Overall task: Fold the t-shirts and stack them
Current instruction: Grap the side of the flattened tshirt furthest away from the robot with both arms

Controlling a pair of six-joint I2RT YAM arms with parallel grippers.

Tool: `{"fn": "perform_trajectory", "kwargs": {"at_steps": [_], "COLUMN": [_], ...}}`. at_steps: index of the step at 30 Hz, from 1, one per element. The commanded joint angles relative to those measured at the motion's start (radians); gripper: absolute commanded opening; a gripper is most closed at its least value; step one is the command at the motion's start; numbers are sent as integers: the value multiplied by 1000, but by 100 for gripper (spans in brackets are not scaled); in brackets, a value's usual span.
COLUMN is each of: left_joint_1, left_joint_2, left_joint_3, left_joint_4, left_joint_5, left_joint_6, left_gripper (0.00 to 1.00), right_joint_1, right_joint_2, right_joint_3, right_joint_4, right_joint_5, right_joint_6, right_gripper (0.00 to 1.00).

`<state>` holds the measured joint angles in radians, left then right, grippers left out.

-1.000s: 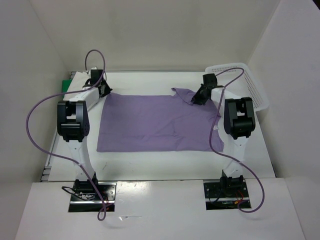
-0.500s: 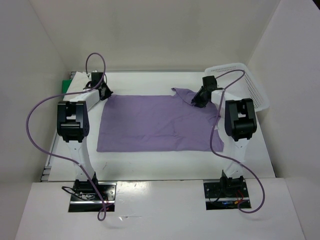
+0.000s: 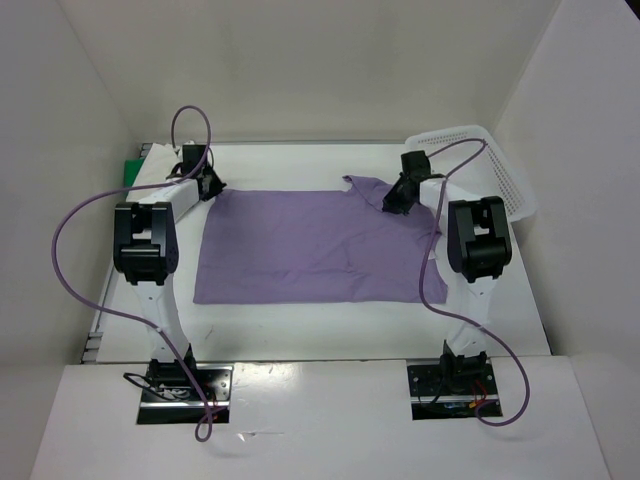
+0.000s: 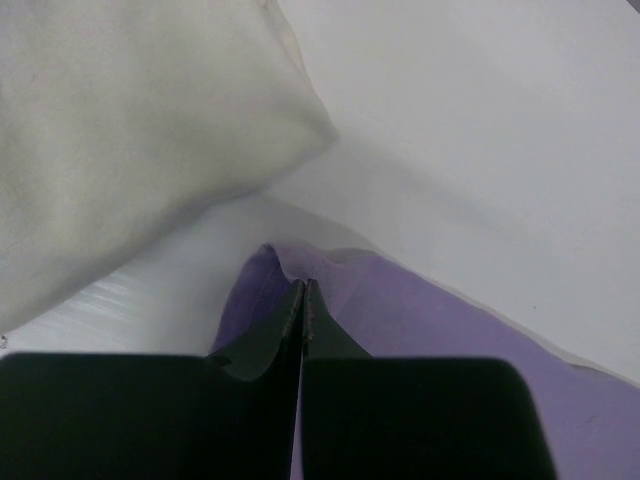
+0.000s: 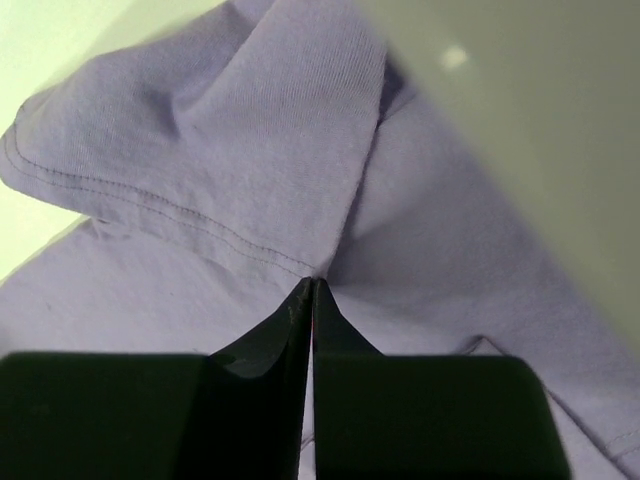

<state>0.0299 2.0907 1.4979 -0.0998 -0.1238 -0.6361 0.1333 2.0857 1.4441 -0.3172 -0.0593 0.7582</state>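
lavender t-shirt [image 3: 310,245] lies spread flat mid-table [image 3: 300,325], a broad rectangle with one short sleeve sticking out at the far right corner. the knit is fine, the hem is stitched, and there are few wrinkles.

left gripper [image 3: 212,186] is closed on the shirt's far left corner, with a small peak of cloth at its tips. right gripper [image 3: 392,203] is pinched shut on a fold by the far right sleeve.

handling, judged: light, limp and not fragile. it will sag and drag if lifted by one point, so hold both far corners and fold toward the near edge.

cream t-shirt [image 4: 120,130] is bunched just beyond the left gripper. white mesh basket [image 3: 500,170] is at far right.
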Motion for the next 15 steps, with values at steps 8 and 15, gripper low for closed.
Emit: {"fn": "perform_trajectory", "kwargs": {"at_steps": [8,15], "left_joint_1": [4,4], "left_joint_2": [-121,-248], "left_joint_3": [-68,-148], "left_joint_4": [32,32], "left_joint_5": [26,26], "left_joint_6": [-22,-13], "left_gripper": [0,0], "right_joint_1": [5,-14], "right_joint_2": [-167,-367], "right_joint_3": [-8,-157], "right_joint_4": [-54,-74], "right_joint_5": [30,-5], "right_joint_6": [-5,-25], "right_gripper": [0,0]}}
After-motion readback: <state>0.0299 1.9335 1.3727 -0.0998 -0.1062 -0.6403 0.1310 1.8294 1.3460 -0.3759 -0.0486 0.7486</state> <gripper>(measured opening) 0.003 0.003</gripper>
